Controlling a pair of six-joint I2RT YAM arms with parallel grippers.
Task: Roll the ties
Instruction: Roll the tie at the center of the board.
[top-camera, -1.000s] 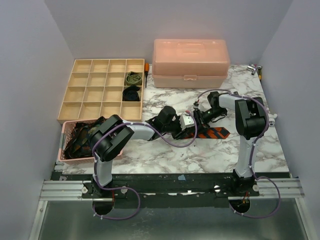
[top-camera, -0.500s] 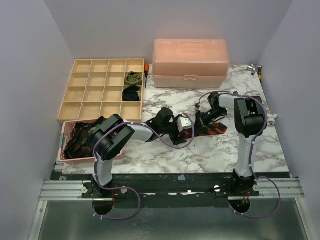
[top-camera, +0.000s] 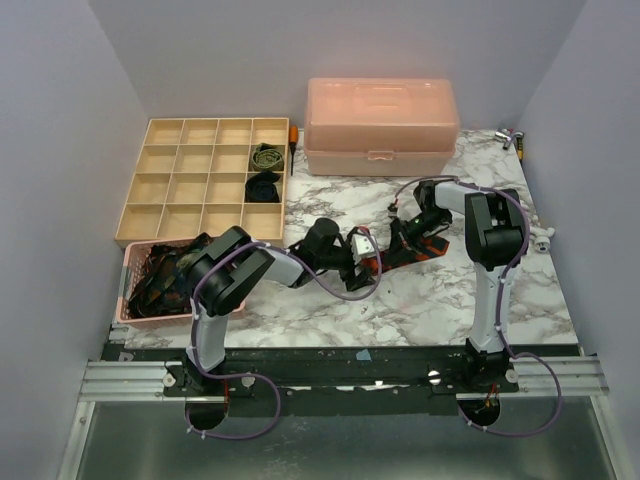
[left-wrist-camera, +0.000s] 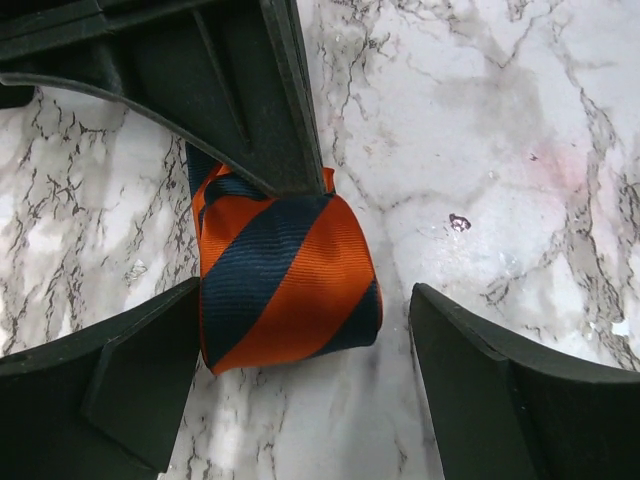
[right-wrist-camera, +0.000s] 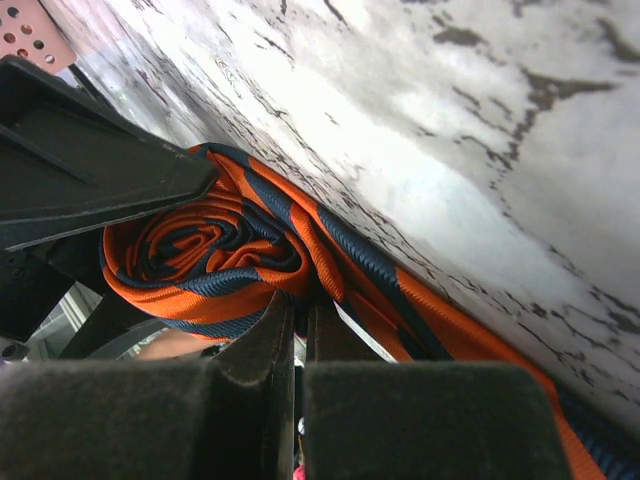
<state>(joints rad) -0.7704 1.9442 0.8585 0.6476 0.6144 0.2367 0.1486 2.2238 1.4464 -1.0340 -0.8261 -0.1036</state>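
Orange-and-navy tie (left-wrist-camera: 285, 280), partly rolled on marble table (left-wrist-camera: 480, 140). We note left gripper (left-wrist-camera: 305, 330) spread wide astride the roll, right gripper (right-wrist-camera: 300, 330) pinched tight on the tie.

— Where does the overhead view sit?
— High behind the counter's (top-camera: 420, 300) near edge, looking down across it to the far edge.
— And the wrist views?
— Both very close at the counter's middle: left looks straight down, right skims sideways. They share the striped tie (left-wrist-camera: 285, 280).
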